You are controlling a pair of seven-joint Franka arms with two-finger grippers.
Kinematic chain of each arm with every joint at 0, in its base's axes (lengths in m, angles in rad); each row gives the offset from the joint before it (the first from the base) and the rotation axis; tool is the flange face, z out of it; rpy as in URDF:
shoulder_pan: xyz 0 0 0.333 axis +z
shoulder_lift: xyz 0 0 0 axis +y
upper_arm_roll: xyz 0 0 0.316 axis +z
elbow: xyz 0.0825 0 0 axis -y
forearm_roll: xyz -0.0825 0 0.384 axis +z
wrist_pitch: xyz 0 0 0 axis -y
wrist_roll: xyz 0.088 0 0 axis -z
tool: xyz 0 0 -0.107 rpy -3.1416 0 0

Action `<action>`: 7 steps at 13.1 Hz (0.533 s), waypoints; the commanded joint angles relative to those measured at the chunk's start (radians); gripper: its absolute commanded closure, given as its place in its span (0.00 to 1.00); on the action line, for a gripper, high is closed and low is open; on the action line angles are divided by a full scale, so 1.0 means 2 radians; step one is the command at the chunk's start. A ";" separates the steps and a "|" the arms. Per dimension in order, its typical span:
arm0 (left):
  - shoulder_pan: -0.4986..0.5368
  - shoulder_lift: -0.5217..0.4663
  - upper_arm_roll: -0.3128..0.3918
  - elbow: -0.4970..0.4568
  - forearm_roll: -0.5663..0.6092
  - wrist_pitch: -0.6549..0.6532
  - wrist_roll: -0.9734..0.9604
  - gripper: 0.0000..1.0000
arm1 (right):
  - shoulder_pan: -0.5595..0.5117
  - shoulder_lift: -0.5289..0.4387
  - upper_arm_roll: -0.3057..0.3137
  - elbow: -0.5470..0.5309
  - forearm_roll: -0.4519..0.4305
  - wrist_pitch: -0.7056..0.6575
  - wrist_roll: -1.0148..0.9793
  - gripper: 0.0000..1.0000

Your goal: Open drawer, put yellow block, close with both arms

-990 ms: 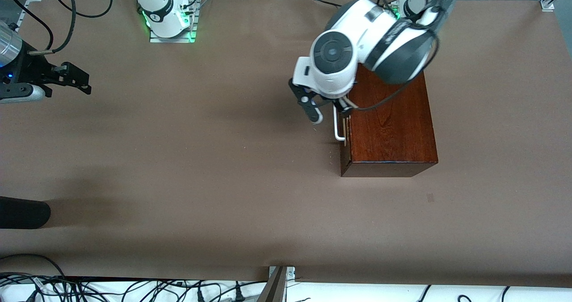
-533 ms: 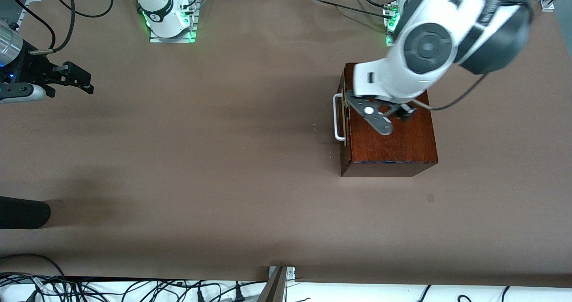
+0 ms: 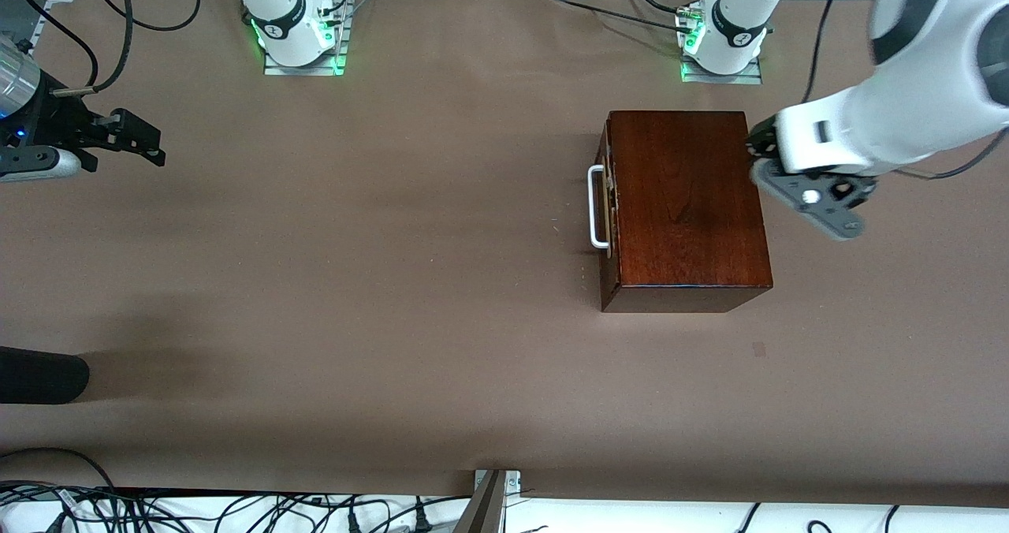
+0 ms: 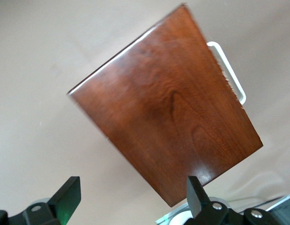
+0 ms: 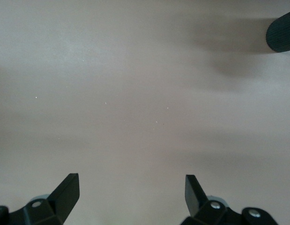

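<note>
The reddish-brown wooden box [image 3: 686, 202] stands on the table with its drawer [image 3: 605, 202] pushed in. The white bar handle [image 3: 596, 206] faces the right arm's end of the table. My left gripper [image 3: 824, 206] hangs open over the table beside the box, at the left arm's end. In the left wrist view the box top [image 4: 173, 117] and handle [image 4: 229, 70] show past my left gripper [image 4: 130, 194], which holds nothing. My right gripper [image 3: 142, 143] waits open over bare table at the right arm's end, and it is also empty [image 5: 130, 192]. The yellow block is out of view.
A black rounded object [image 3: 39, 375] lies at the table's edge toward the right arm's end, and it shows in the right wrist view [image 5: 281, 30]. Cables [image 3: 236, 509] run along the table's near edge. The arm bases [image 3: 295, 32] [image 3: 725, 36] stand at the farthest edge.
My left arm has swung from the drawer handle across the box top to the box's side at the left arm's end. The drawer stays shut and the right arm has not moved.
</note>
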 commanded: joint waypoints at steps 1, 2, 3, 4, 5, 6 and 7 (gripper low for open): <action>0.008 -0.108 0.038 -0.158 -0.018 0.093 -0.071 0.00 | -0.009 0.002 0.007 0.011 0.009 -0.010 0.004 0.00; 0.010 -0.131 0.047 -0.189 -0.016 0.117 -0.093 0.00 | -0.009 0.002 0.007 0.011 0.009 -0.010 0.004 0.00; 0.021 -0.144 0.049 -0.198 -0.014 0.122 -0.109 0.00 | -0.009 0.003 0.007 0.011 0.009 -0.010 0.005 0.00; 0.035 -0.149 0.048 -0.201 -0.013 0.120 -0.113 0.00 | -0.009 0.002 0.007 0.011 0.009 -0.010 0.005 0.00; 0.041 -0.151 0.049 -0.201 -0.013 0.118 -0.118 0.00 | -0.009 0.003 0.007 0.011 0.009 -0.010 0.005 0.00; 0.041 -0.150 0.049 -0.203 -0.010 0.117 -0.158 0.00 | -0.009 0.003 0.007 0.011 0.009 -0.010 0.004 0.00; 0.037 -0.151 0.048 -0.208 -0.007 0.113 -0.210 0.00 | -0.009 0.002 0.007 0.011 0.009 -0.010 0.001 0.00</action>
